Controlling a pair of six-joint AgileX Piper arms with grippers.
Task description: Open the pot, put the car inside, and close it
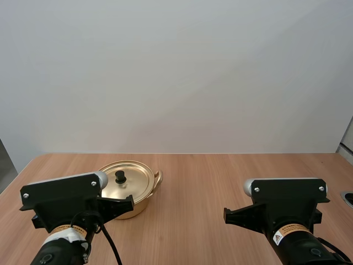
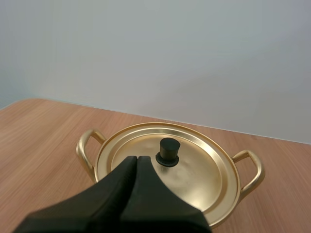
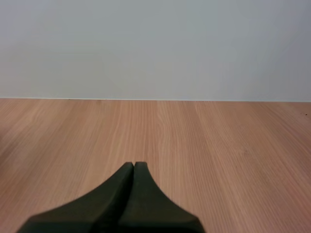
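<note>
On the table (image 1: 209,182) sits one lidded pot (image 1: 140,205); left gripper (image 2: 136,158) and right gripper (image 3: 133,164) are closed, empty.

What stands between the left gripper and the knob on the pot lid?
Nothing visible. The shut left gripper sits close to the knob, with just bare lid between them.
</note>
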